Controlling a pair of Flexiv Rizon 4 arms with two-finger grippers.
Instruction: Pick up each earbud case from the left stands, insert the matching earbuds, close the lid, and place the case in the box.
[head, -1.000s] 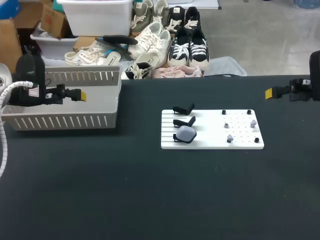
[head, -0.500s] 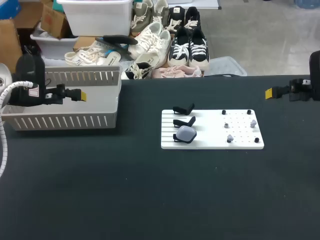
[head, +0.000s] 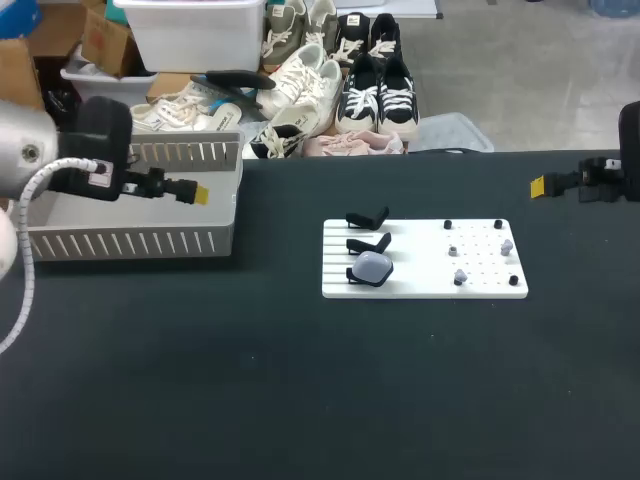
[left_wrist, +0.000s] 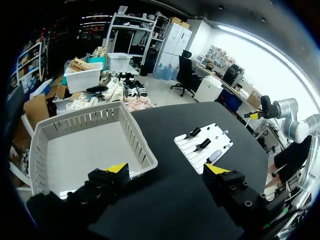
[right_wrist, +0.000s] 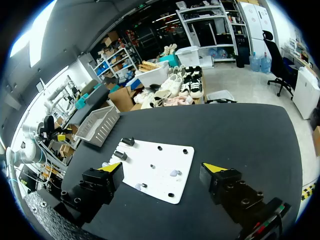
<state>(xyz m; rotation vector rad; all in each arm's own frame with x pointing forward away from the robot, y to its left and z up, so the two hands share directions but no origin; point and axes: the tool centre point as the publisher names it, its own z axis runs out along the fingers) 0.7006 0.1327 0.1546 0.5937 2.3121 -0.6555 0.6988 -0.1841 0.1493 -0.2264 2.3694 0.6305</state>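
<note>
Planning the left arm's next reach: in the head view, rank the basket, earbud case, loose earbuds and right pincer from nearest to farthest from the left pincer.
1. basket: the left pincer hangs over its right end.
2. earbud case: on the white board, left side.
3. earbuds: on the board's right side.
4. right pincer: far right, beyond the board.

The left gripper is slanted downward, pointing rightward from the left side, its fingers spread wide. The right gripper points leftward from the right edge, fingers equally wide apart.
</note>
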